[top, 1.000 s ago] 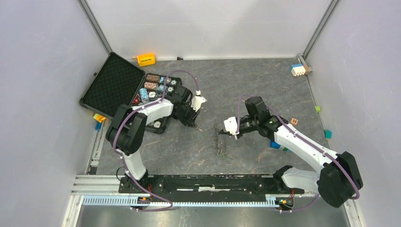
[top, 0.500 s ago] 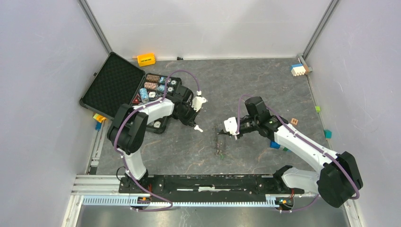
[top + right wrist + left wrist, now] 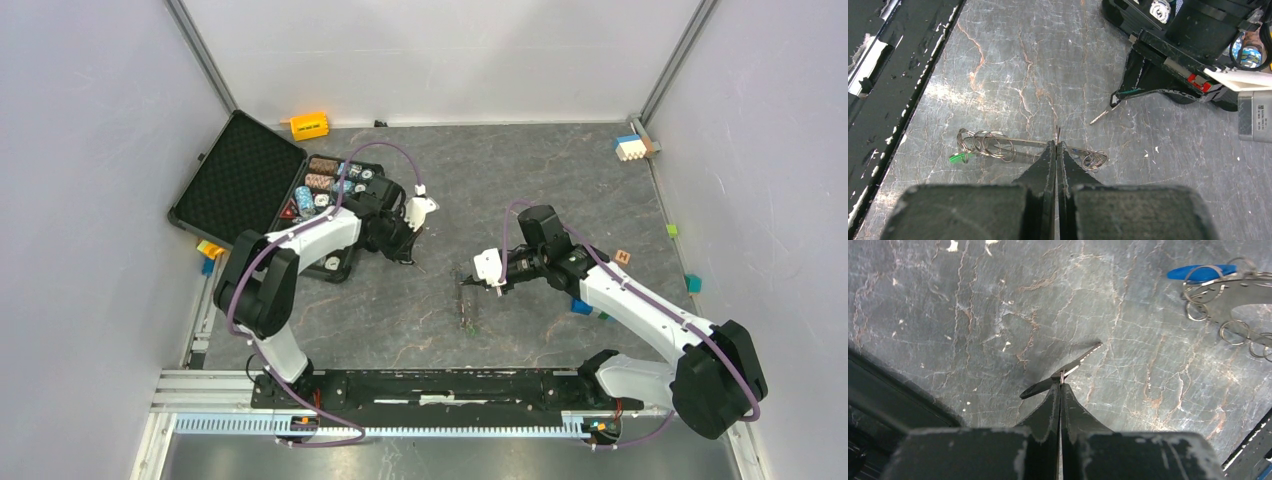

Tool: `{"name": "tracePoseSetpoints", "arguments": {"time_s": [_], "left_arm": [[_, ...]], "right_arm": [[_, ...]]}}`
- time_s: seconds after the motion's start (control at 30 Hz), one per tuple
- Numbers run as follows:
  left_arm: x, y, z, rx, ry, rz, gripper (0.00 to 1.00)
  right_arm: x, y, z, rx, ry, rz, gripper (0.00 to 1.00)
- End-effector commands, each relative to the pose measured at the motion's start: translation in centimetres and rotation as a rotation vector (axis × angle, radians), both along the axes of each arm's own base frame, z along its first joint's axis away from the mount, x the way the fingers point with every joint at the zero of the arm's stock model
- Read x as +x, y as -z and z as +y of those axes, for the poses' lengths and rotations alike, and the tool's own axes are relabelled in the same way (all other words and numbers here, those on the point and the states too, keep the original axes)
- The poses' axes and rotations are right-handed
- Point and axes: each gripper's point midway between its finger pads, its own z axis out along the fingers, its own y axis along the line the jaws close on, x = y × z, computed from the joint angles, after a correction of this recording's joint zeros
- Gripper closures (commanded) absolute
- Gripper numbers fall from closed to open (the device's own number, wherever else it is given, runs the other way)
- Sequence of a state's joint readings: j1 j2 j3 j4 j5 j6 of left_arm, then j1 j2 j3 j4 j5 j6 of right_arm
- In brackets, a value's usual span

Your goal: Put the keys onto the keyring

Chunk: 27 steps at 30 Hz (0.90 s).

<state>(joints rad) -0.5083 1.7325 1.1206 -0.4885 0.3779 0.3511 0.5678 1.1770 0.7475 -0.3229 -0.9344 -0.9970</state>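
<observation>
Left hand (image 3: pixel 1060 385) pinched shut on black-headed key (image 3: pixel 1083 357), blade angled over the tabletop (image 3: pixel 973 315). Right hand (image 3: pixel 1055 144) clamped on keyring (image 3: pixel 1238 292), right of left hand. Green key (image 3: pixel 959 158) and blue key (image 3: pixel 1198 273) sit on its rings.

**Colour key.** Desk (image 3: pixel 973 315): dk grey, marbled w/ rust-brown & white veins. Left hand (image 3: pixel 1061 382) & right hand (image 3: pixel 1056 142): black fingers, edges chipped pale grey. Black key (image 3: pixel 1068 371): black head, silver blade. Keyring (image 3: pixel 1243 292): flat grey metal, silver wire loops. Blue key (image 3: pixel 1198 273): bright blue head. Green key (image 3: pixel 955 158): bright green head. Case (image 3: pixel 240 178): black, dimpled foam lid. Chips (image 3: pixel 320 185): blue, brown, red/white. Blocks: orange block (image 3: pixel 309 125), white-blue block (image 3: pixel 628 147). Left arm (image 3: pixel 320 232) & right arm (image 3: pixel 640 305): white shells, black joints, purple cables (image 3: pixel 385 150).
</observation>
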Motion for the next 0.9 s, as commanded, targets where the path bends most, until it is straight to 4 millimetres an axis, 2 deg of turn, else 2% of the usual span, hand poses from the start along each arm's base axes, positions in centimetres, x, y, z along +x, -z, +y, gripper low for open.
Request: {"name": "tracePoseSetpoints", "arguments": {"time_s": [0.0,0.17,0.33,0.47,0.57,0.87], "left_arm": [[-0.3,-2.4,-1.1,-0.076,0.103,-0.068,0.98],[-0.9,-4.7,-1.9,-0.159,0.197,-0.167,0.98],[-1.9,-8.0,-2.9,-0.254,0.306,-0.262,0.98],[-3.8,-11.0,-4.0,-0.364,0.392,-0.313,0.98],[-5.0,-12.4,-4.6,-0.405,0.42,-0.325,0.98],[-10.0,-14.8,-6.3,-0.389,0.641,-0.399,0.98]], "right_arm": [[-0.3,-1.2,0.3,0.042,-0.03,-0.044,1.0],[-0.4,-1.5,0.6,0.056,-0.04,-0.033,1.0],[-0.1,-1.8,0.9,0.06,-0.032,-0.005,1.0],[0.0,-2.2,1.2,0.071,-0.032,0.013,1.0],[0.0,-2.3,1.4,0.076,-0.036,0.023,1.0],[-0.7,-2.7,1.8,0.082,-0.096,0.054,1.0]]}}
